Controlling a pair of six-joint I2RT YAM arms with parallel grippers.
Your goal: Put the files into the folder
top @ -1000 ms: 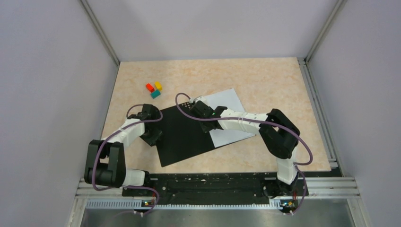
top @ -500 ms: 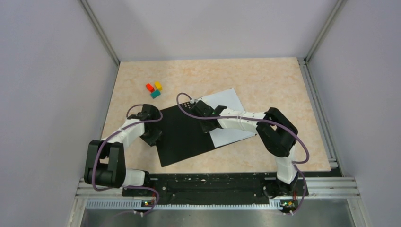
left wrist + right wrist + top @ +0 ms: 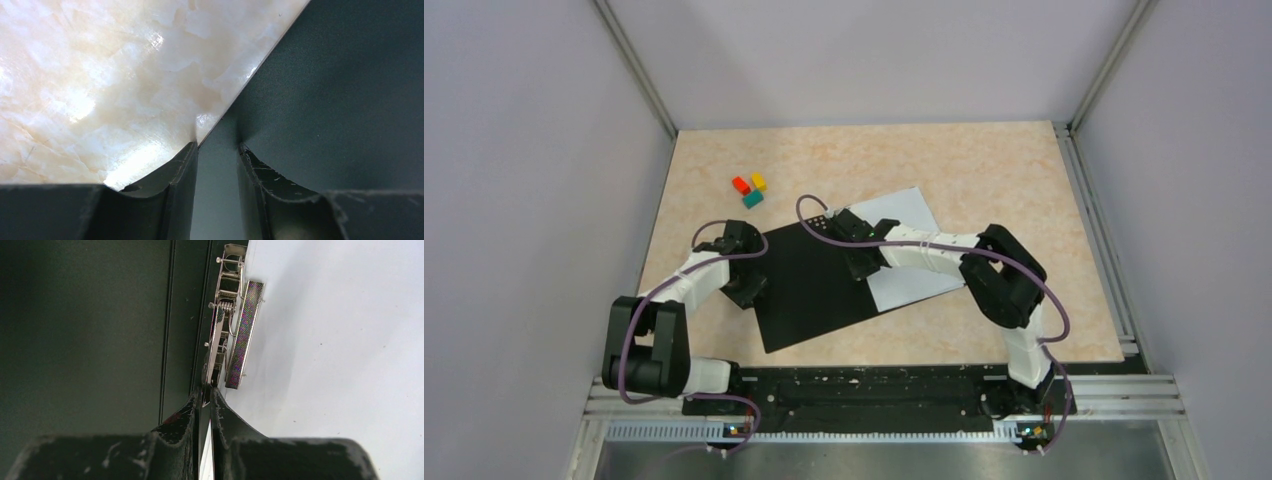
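Observation:
The folder lies open on the table, black inside up. The white files lie on its right half, one edge along the spine. The metal spine clip with its patterned bar stands between the black inside and the files. My right gripper is shut on the clip's lever end. At the folder's left edge my left gripper points down, its jaws a little apart astride that edge, nothing between them. Black folder fills the right of that view.
Three small blocks, red, yellow and teal, sit on the beige marbled table behind the folder's left corner. Grey walls and metal rails close the table in on three sides.
The right arm's elbow has drifted slightly left while its gripper stays at the spine clip. The left arm, folder and files have not visibly moved.

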